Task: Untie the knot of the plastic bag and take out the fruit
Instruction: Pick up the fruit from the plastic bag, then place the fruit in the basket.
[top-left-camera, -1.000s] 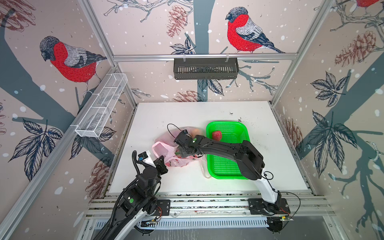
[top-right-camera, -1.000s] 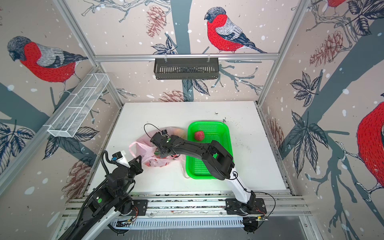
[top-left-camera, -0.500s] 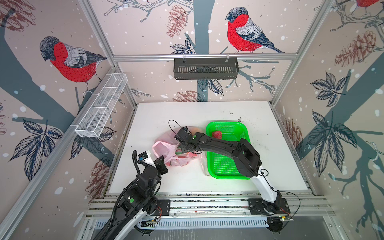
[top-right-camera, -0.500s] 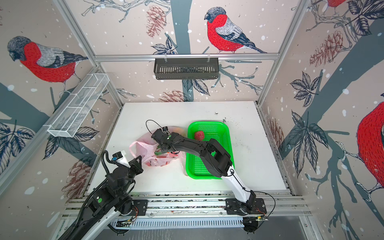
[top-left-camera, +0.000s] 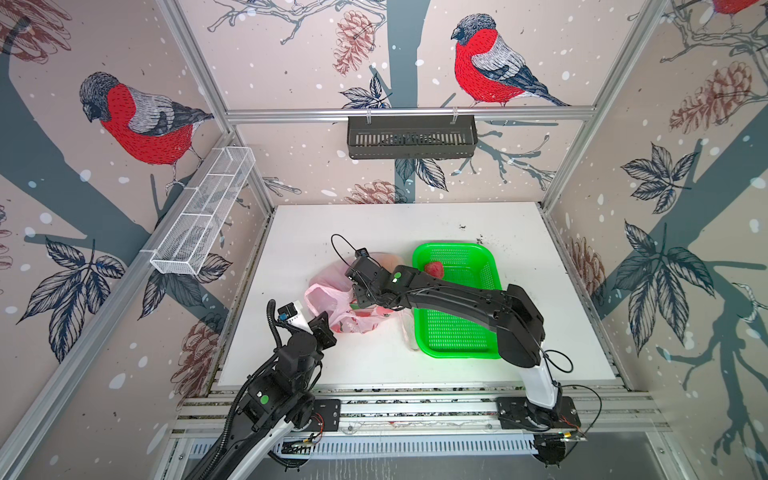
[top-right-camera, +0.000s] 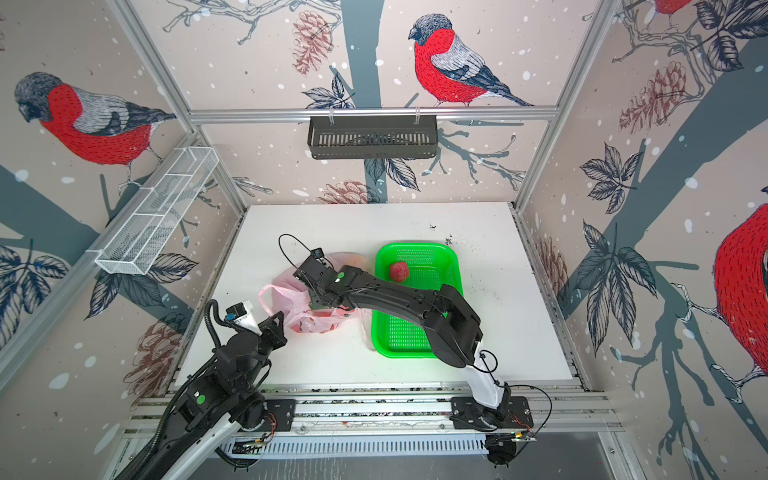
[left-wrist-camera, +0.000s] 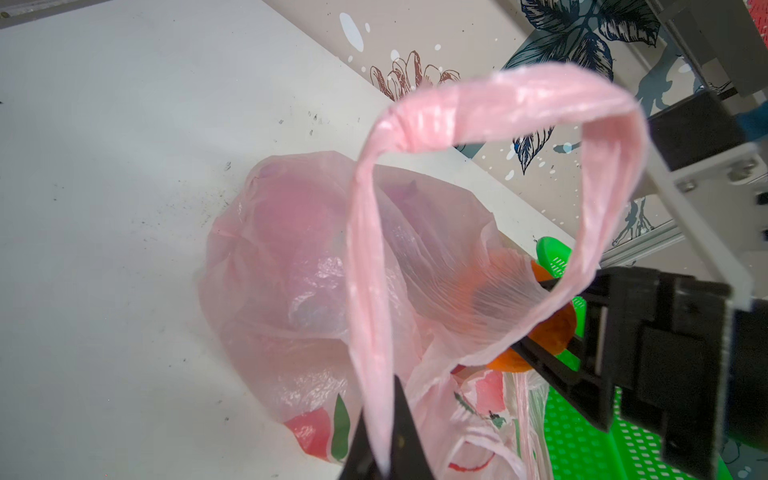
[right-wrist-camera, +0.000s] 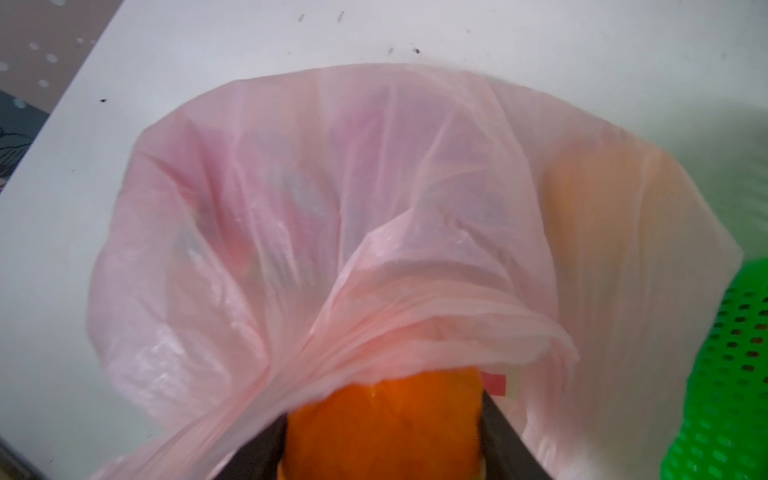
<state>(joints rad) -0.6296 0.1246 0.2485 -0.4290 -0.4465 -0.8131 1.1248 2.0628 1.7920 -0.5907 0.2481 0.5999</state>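
Note:
The pale pink plastic bag (top-left-camera: 328, 291) (top-right-camera: 286, 291) lies mid-table with its mouth open; the knot is out of view. My left gripper (left-wrist-camera: 384, 457) (top-left-camera: 328, 328) is shut on one thin handle loop (left-wrist-camera: 498, 104) and holds it up off the bag. At the bag's mouth my right gripper (right-wrist-camera: 384, 436) (top-left-camera: 365, 301) is shut on the orange ball (right-wrist-camera: 386, 415) (left-wrist-camera: 552, 328), its film draped over the top. A yellow-orange fruit (right-wrist-camera: 602, 216) and a blurred pink shape (left-wrist-camera: 282, 208) show through the film.
A bright green perforated basket (top-left-camera: 453, 332) (top-right-camera: 411, 332) stands right of the bag, with a bumpy red ball (top-left-camera: 434, 269) (top-right-camera: 398, 272) in its far end. On the back wall hangs a black slotted tray (top-left-camera: 411, 137); on the left wall, a white wire rack (top-left-camera: 203, 216).
The right gripper's jaws have narrowed onto the orange ball, and its wrist has shifted slightly toward the back of the bag. The left arm has held still on the handle.

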